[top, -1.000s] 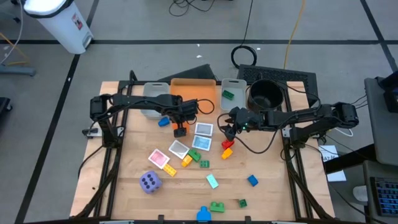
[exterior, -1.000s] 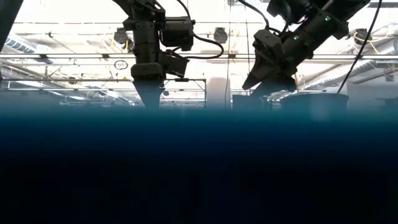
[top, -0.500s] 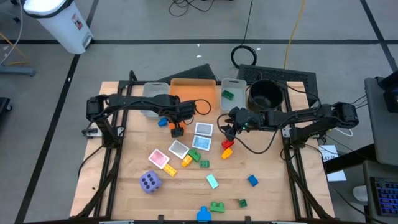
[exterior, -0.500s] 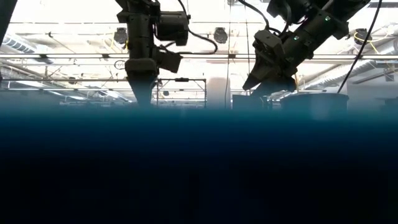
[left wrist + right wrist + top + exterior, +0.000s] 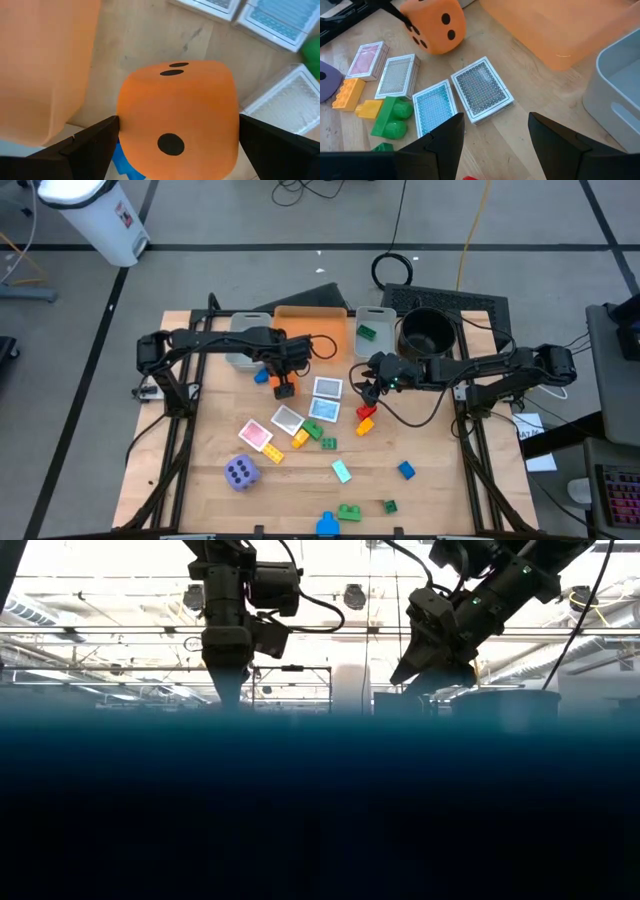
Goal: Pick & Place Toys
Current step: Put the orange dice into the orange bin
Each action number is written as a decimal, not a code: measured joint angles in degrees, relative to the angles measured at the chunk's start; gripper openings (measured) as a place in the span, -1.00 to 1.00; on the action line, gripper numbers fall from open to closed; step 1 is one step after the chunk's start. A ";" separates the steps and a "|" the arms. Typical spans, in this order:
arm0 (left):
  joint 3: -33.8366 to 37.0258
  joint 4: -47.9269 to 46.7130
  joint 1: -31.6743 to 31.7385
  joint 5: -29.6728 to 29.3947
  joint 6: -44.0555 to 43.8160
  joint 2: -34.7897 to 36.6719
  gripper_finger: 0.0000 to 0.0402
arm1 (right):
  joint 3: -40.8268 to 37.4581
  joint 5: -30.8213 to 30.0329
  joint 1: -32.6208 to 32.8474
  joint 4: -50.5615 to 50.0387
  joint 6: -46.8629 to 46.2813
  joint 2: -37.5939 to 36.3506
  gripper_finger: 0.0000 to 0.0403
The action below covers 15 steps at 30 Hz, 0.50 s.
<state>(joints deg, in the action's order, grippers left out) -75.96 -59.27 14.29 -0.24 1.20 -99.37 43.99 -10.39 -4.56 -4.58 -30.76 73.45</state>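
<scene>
My left gripper [image 5: 284, 388] holds the orange foam die [image 5: 177, 115], just in front of the orange bin [image 5: 310, 330]. The die also shows in the right wrist view [image 5: 434, 25]. A blue brick [image 5: 262, 376] lies beside it. My right gripper [image 5: 370, 386] is open and empty above a red brick [image 5: 365, 411], right of the picture cards [image 5: 325, 398]. The purple die [image 5: 241, 472] rests on the table at the near left. Loose bricks [image 5: 328, 443] lie around the middle and near edge. My left gripper pinches the orange die between its two fingers, one on each of two opposite side faces [image 5: 124, 125]. The fingers come from above, pointing down. The die sits upright in the hold, a pip face toward the camera; it seems just off the table.
A grey bin [image 5: 248, 340], the orange bin and a second grey bin holding a green brick [image 5: 368, 333] stand along the far edge, with the black bowl [image 5: 428, 330] to their right. Several cards [image 5: 482, 90] and bricks [image 5: 392, 117] lie between the two grippers.
My left gripper has gone a little up and toward the table's left edge with the orange die still in its hold.
</scene>
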 joint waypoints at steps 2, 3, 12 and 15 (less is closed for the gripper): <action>0.00 0.04 0.24 -0.08 0.36 0.01 0.98 | 0.00 0.00 0.00 0.00 0.00 0.00 0.04; 0.00 0.14 0.38 -0.05 0.70 0.02 0.98 | 0.00 0.00 0.00 0.00 0.00 0.00 0.04; -5.51 -4.17 0.44 -1.27 3.51 0.02 0.98 | 0.00 -0.02 0.00 0.00 0.02 0.00 0.04; -11.45 -6.34 0.44 -4.79 5.33 0.08 0.98 | 0.00 -0.02 0.00 0.00 0.04 0.00 0.04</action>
<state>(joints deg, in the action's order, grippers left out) -87.42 -65.61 14.72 -5.03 6.53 -99.29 43.99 -10.41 -4.56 -4.58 -30.72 73.45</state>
